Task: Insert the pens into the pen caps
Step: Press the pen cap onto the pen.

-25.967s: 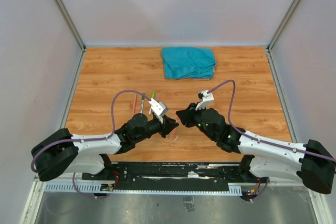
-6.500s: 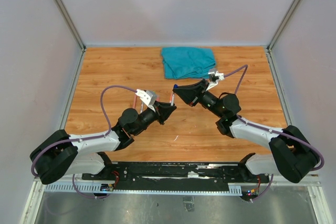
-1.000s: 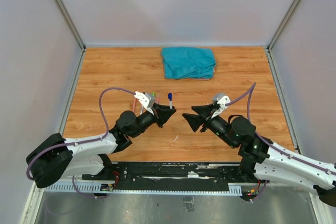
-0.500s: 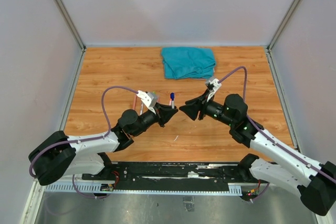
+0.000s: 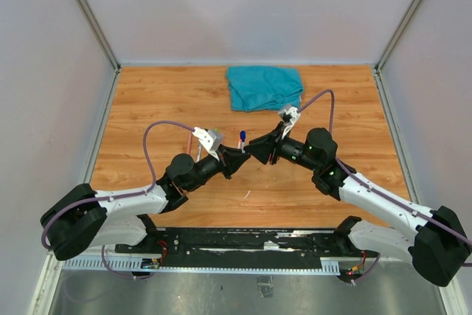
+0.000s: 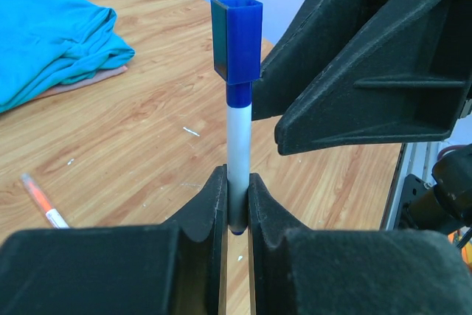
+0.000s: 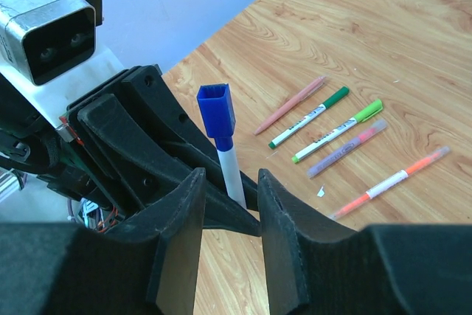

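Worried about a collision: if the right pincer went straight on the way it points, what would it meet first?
The blue-capped pen, held upright by the left pincer, lines up with the gap between the right pincer's open fingers, so it likely meets that first, with the left pincer just behind.

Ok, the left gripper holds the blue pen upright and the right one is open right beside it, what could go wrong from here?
The left gripper pinches the blue pen only near its bottom end, so a sideways nudge from the right gripper could tilt it or lever it out. The two grippers are also very close in the top view, so they may collide.
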